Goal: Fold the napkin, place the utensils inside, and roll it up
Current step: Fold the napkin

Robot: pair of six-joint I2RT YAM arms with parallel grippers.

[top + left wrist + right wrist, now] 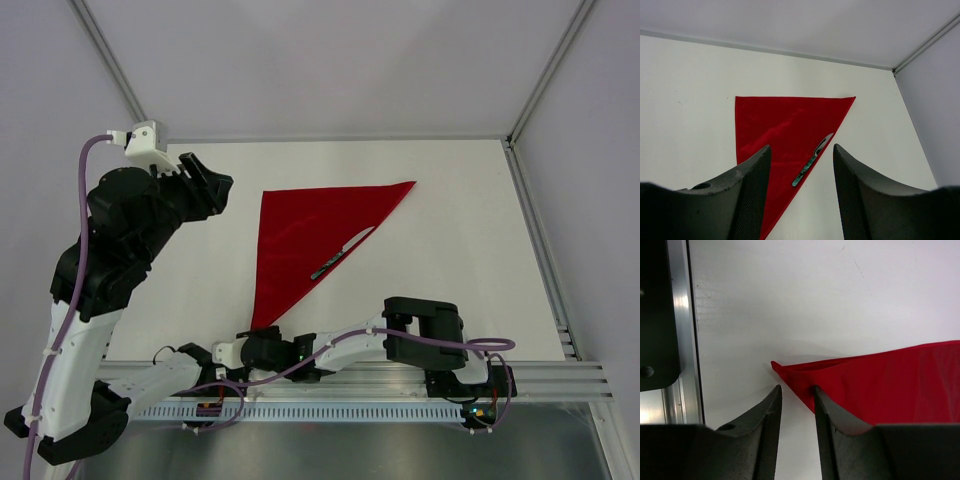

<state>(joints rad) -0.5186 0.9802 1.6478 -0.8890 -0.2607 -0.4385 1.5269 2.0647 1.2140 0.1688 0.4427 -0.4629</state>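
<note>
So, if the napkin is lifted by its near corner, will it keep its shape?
Probably floppy: the napkin shows thin layers lifting at the corner by the right gripper, so it should sag. The utensil lies loose along its slanted edge and would likely slide off if that side tilts.

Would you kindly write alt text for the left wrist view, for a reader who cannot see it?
A deep-red napkin folded into a triangle lies flat on the white table, a slim silvery utensil resting along its slanted right edge. The two dark fingers of the left hand frame the bottom of the picture, spread apart and holding nothing.
</note>
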